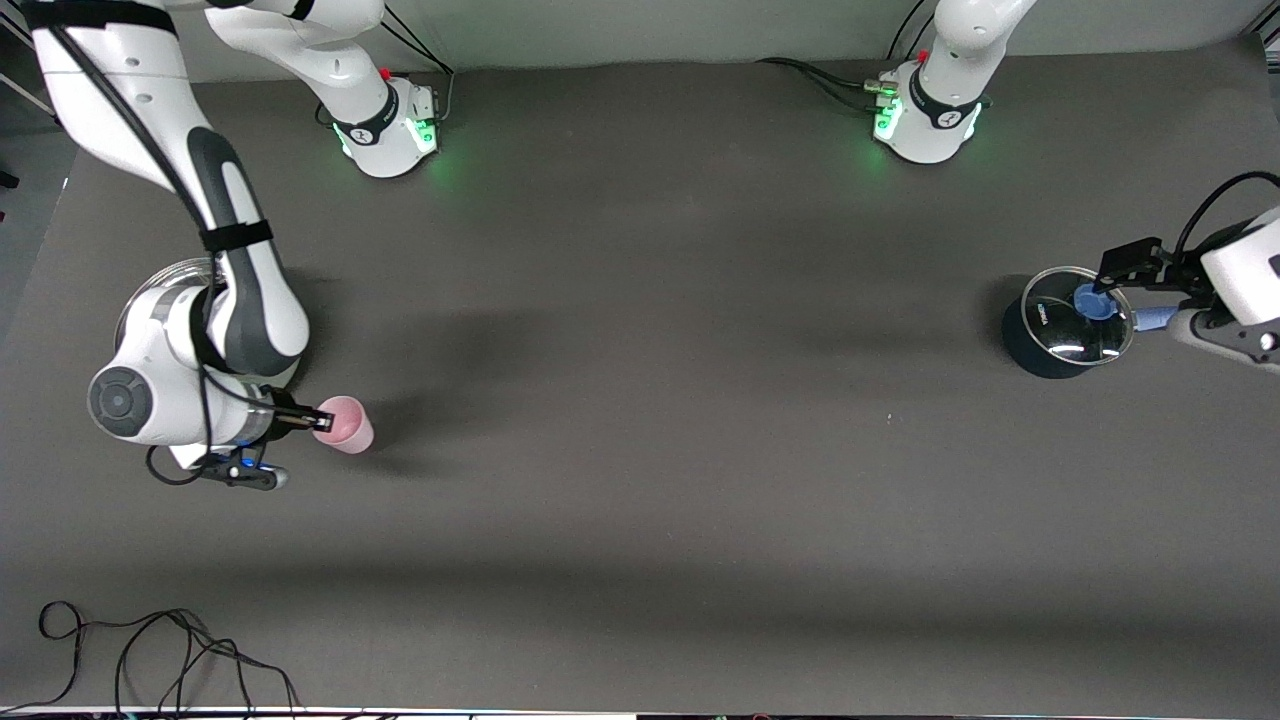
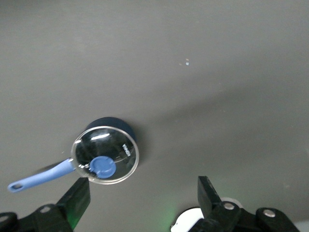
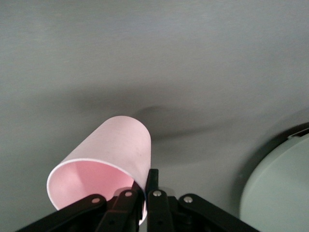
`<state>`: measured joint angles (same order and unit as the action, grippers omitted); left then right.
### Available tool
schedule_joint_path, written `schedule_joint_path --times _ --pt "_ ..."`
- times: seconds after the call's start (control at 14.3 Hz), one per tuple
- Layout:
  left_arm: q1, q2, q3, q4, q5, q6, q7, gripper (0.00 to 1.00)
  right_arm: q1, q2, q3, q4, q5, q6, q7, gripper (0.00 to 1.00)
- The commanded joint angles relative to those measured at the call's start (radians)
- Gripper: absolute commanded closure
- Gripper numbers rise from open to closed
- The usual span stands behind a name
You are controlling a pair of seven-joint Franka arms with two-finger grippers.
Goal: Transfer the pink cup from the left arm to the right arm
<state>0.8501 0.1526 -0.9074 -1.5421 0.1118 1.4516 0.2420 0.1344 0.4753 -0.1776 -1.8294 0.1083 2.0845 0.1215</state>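
Note:
The pink cup (image 1: 347,425) is tilted on its side, low over the table at the right arm's end. My right gripper (image 1: 318,420) is shut on its rim wall, one finger inside and one outside. In the right wrist view the cup (image 3: 116,150) shows its open mouth toward the camera, with the right gripper (image 3: 147,186) pinching the rim. My left gripper (image 1: 1150,295) is open and empty, up over the handle side of a dark pot at the left arm's end. Its fingers stand wide apart in the left wrist view (image 2: 142,195).
A dark pot (image 1: 1030,345) with a glass lid, blue knob and blue handle stands under the left gripper; it also shows in the left wrist view (image 2: 106,154). A steel-lidded pot (image 1: 150,290) sits partly hidden under the right arm. Cables (image 1: 150,650) lie at the table's near corner.

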Motion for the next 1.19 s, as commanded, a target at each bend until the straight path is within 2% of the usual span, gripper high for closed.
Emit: schedule_joint_path --times 0.0,0.28,0.35,0.49,0.56,0.63,0.7,0.84,0.91,1.12 --pt "-0.003 -0.074 0.008 -0.019 0.019 -0.001 -0.085 0.0 -0.009 0.02 0.006 0.001 -0.002 0.026 -0.028 1.0" --pt "-0.005 -0.132 0.005 -0.071 0.009 0.053 -0.121 0.0 -0.006 0.046 0.007 0.002 0.004 0.043 -0.028 1.0" --pt "-0.003 -0.154 0.01 -0.099 0.003 0.081 -0.121 0.0 -0.006 0.045 0.007 0.002 0.004 0.042 -0.028 0.88" --pt "0.007 -0.133 0.015 -0.086 -0.029 0.075 -0.106 0.0 -0.006 0.037 0.006 0.002 0.004 0.034 -0.028 0.58" --pt "0.003 -0.133 0.024 -0.085 -0.03 0.073 -0.105 0.0 -0.004 0.031 0.006 0.002 0.004 0.032 -0.028 0.35" --pt "-0.014 -0.133 0.033 -0.085 -0.032 0.073 -0.109 0.0 -0.002 0.019 0.006 0.002 0.004 0.022 -0.026 0.27" --pt "-0.04 -0.131 0.056 -0.082 -0.034 0.073 -0.11 0.0 -0.001 0.003 0.006 0.009 0.004 -0.009 -0.023 0.26" --pt "-0.203 -0.134 0.215 -0.081 -0.035 0.073 -0.11 0.0 0.004 -0.053 0.006 0.013 0.004 -0.052 -0.014 0.04" --pt "-0.297 -0.136 0.307 -0.081 -0.037 0.075 -0.11 0.0 0.005 -0.084 0.006 0.016 0.002 -0.075 -0.014 0.0" --pt "-0.556 -0.137 0.56 -0.081 -0.038 0.079 -0.112 0.0 0.007 -0.162 0.006 0.047 0.002 -0.161 -0.014 0.0"
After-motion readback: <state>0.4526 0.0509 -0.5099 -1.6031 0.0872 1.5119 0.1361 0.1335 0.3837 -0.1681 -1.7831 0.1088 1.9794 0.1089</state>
